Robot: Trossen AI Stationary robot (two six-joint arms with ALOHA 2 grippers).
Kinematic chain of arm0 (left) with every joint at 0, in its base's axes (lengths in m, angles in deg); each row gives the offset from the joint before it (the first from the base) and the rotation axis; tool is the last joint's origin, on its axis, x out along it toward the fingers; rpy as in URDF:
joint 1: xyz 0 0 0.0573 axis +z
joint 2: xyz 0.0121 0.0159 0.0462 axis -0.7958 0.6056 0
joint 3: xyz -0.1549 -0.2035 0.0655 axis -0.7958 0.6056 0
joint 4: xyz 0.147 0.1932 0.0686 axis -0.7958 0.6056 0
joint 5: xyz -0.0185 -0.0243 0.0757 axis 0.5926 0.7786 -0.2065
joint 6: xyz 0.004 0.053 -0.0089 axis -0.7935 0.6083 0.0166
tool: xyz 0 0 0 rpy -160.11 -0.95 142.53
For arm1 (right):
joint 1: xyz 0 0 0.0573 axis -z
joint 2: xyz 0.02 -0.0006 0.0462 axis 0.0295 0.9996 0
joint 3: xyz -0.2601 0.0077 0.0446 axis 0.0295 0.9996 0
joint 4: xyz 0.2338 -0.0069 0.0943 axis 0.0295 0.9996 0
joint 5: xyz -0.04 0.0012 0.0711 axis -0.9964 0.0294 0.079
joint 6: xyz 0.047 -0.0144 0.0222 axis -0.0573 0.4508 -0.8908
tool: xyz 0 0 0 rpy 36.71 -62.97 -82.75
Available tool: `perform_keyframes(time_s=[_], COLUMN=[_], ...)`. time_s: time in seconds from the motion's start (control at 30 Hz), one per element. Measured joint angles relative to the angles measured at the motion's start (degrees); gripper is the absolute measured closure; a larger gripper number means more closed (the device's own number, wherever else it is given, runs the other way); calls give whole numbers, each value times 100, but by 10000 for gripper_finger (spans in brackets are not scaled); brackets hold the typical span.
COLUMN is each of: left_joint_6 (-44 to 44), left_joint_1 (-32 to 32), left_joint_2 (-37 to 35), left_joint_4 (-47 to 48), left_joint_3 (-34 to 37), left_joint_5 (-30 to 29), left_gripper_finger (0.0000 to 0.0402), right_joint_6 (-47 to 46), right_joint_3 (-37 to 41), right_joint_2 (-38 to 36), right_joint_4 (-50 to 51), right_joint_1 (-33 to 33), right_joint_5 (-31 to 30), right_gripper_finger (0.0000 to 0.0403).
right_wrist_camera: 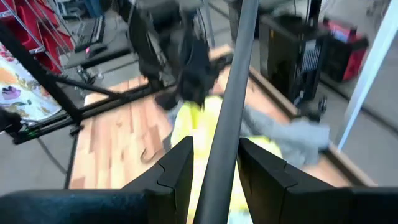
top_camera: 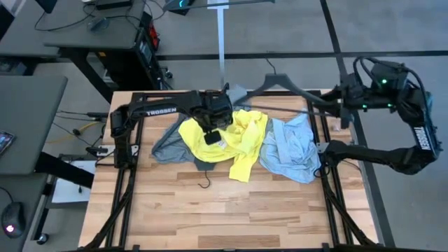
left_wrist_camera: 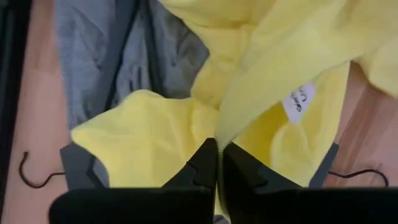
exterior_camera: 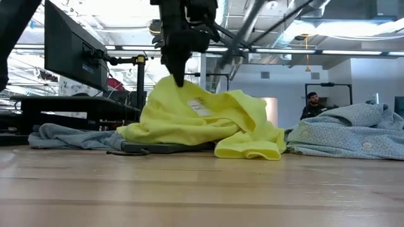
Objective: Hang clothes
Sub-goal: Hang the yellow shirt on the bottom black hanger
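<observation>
With the left gripper (left_wrist_camera: 217, 163) pinching only a thin fold of the bright neon-yellow fabric T-shirt (top_camera: 234, 136), and the right gripper (right_wrist_camera: 214, 163) clamping the thin dark triangular hanger (top_camera: 280, 84) at the table's far right, a lift risked slipping.

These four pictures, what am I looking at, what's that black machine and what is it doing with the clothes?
It is a robot with two dark arms at a wooden table. One picture looks down from above, one looks level across the tabletop, and two come from cameras on the wrists. On the table lie a yellow T-shirt, a grey T-shirt and a light-blue shirt. The left pincer is shut on a fold of the yellow T-shirt. The right pincer, at the table's far right corner, grips a black hanger.
</observation>
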Motion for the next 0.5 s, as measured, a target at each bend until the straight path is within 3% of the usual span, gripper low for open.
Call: perform_keyframes(time_s=[0.5], left_joint_6=[-48], left_joint_1=[386], left_joint_2=[-9], left_joint_4=[-259], left_joint_3=[-229], left_joint_5=[494], left_gripper_finger=[401], right_joint_6=[-1063], right_joint_3=[250], right_joint_2=[-525], right_joint_4=[274], right_joint_1=[-267], right_joint_5=[64], right_gripper_finger=[299])
